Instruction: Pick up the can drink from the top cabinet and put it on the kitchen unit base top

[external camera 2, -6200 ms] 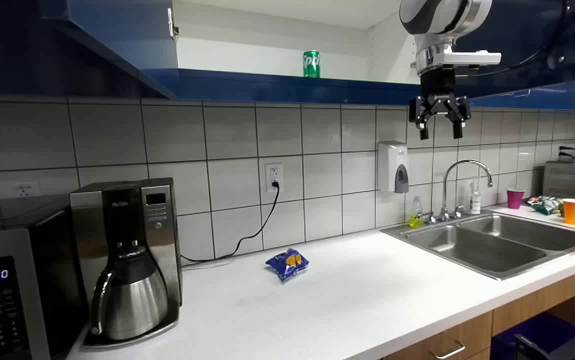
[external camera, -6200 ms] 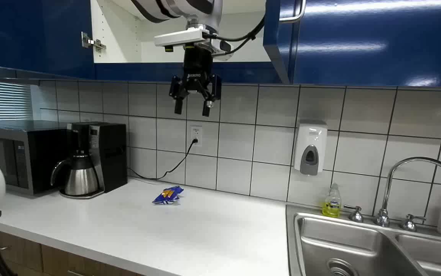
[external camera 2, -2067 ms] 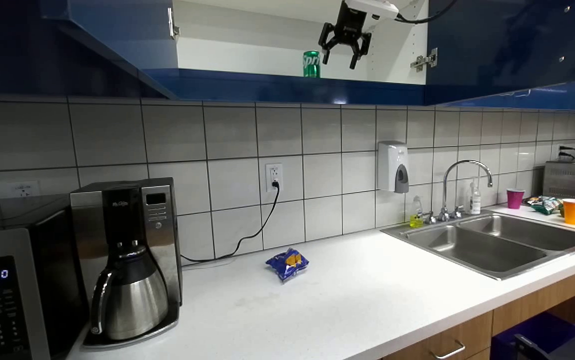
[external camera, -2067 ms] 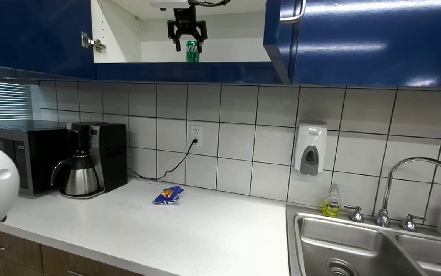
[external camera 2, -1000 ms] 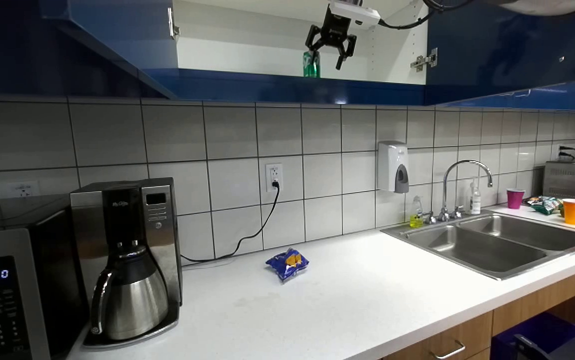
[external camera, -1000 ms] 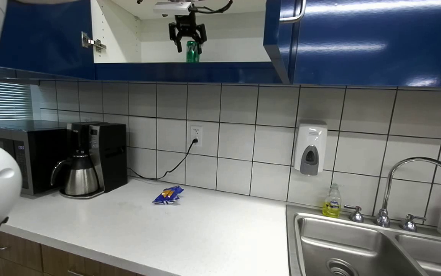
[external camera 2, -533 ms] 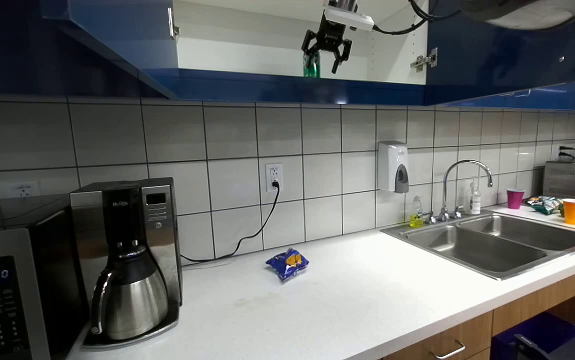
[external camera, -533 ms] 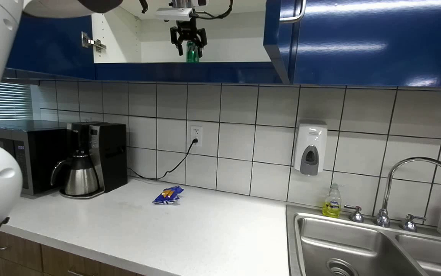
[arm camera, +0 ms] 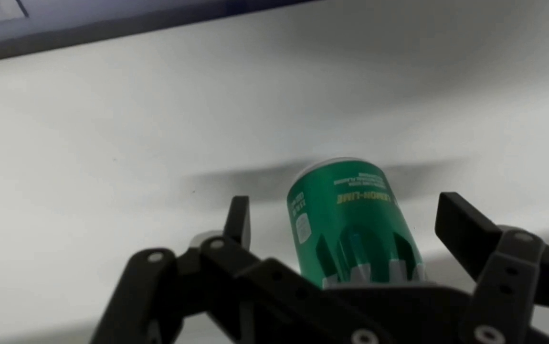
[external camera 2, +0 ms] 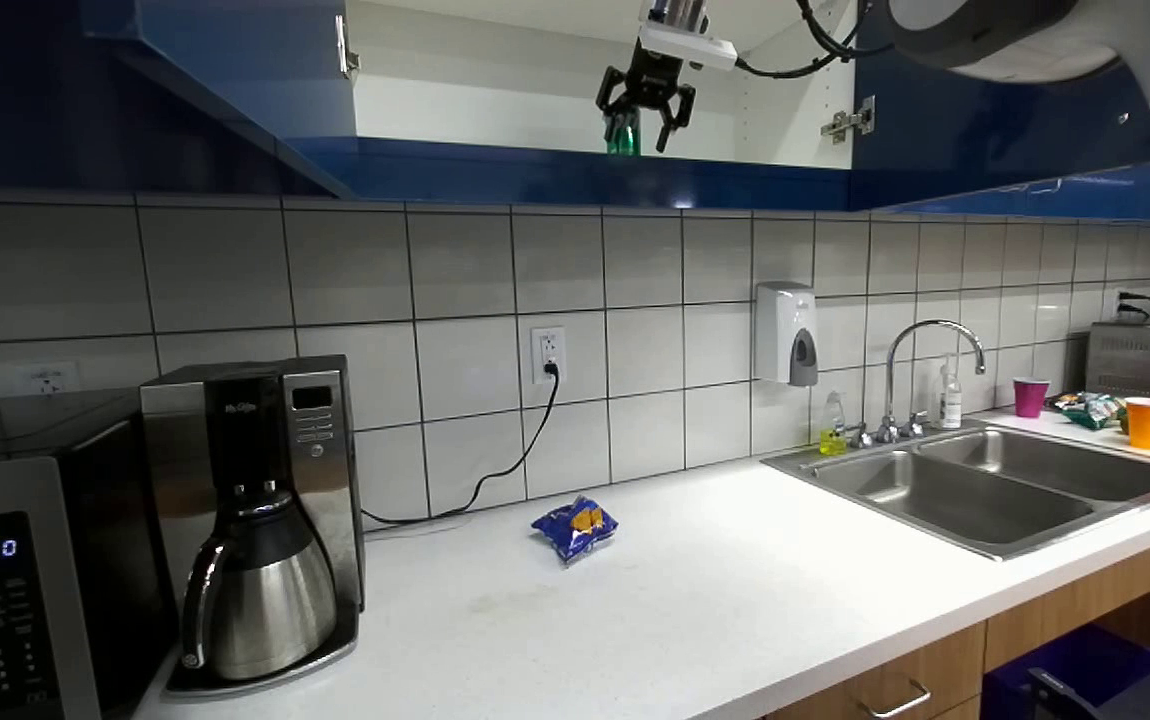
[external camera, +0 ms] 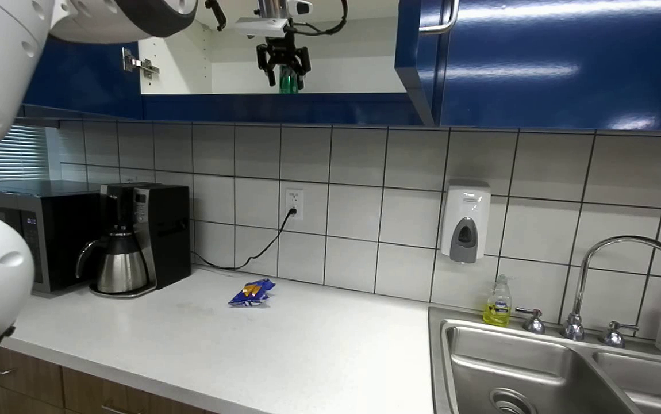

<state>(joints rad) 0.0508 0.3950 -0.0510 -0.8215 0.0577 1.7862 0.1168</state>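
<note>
The green can drink [external camera: 288, 86] stands upright on the shelf of the top cabinet [external camera: 353, 52], also seen in an exterior view [external camera 2: 624, 138]. My gripper [external camera: 286, 82] points down over it from above, inside the cabinet opening. In the wrist view, the open gripper [arm camera: 345, 205] has one finger on each side of the can [arm camera: 351, 210], with a gap to both fingers. The can's upper end is hidden behind the gripper body. The white kitchen unit base top [external camera: 307, 345] lies well below, also visible in an exterior view [external camera 2: 715, 610].
Open blue cabinet doors [external camera: 417, 63] flank the opening, and the blue front rail [external camera 2: 555, 178] runs below the shelf. A blue-yellow packet [external camera: 252, 292] lies on the countertop. A coffee maker [external camera: 164, 230] and microwave [external camera: 72, 230] stand left, a steel sink [external camera: 439, 356] right.
The gripper rose from below and in front of the cabinet into its opening, then moved over the can and lowered around it. The arm's links came into view. The can stayed put.
</note>
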